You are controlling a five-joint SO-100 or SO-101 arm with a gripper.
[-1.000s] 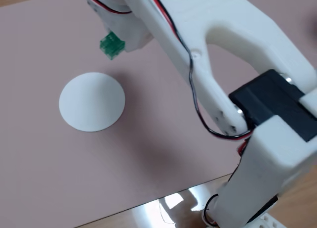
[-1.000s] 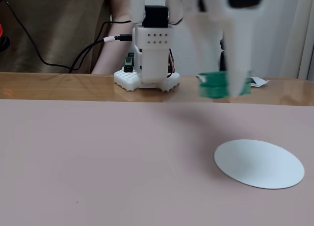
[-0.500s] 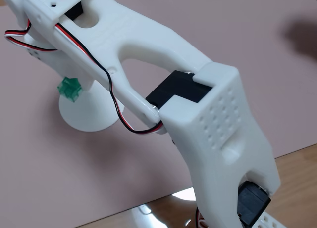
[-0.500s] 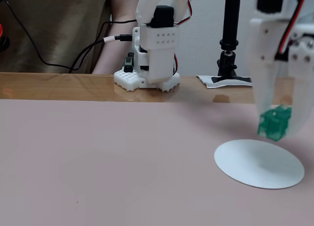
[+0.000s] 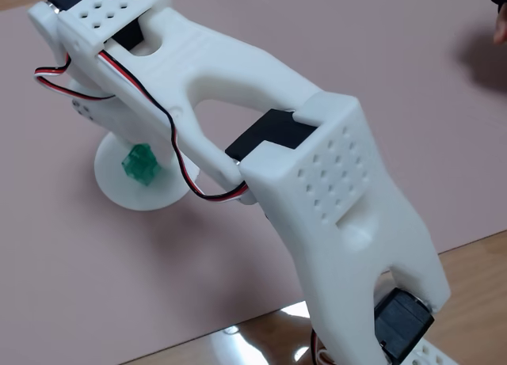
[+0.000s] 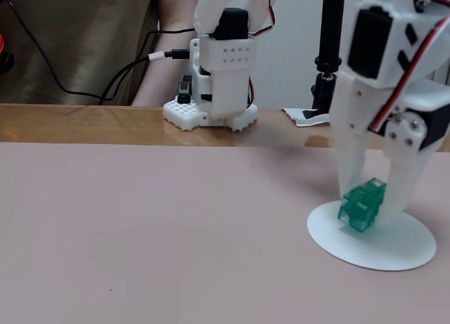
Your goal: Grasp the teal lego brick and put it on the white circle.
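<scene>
Between the jaws: the teal lego brick [image 6: 362, 205], tilted, is being held by both fingers just over the left part of the white circle [image 6: 404, 250] in a fixed view; whether its lower corner is touching the disc cannot be told. The jaws [image 6: 373, 215] are standing narrow, closed on the brick.

Below the jaws: the white circle is lying flat on the pink desk [image 6: 140, 232]; in a fixed view from behind the arm [image 5: 333, 191] the brick [image 5: 141, 164] is showing over the disc [image 5: 127, 192], well inside its rim.

Step in hand: placing, judged nearly complete. The next move is calling for a short settling down onto the disc, then parting the jaws so that the tilted brick is falling flat and not rolling toward the rim, then lifting clear.

Difference from half a second earlier: the jaws are now sitting lower and further left, with the brick moved from above the circle's far edge down to just over its surface; the brick remains gripped.

Behind the jaws: the arm's base [image 6: 211, 113] and a black camera stand [image 6: 327, 64].
</scene>
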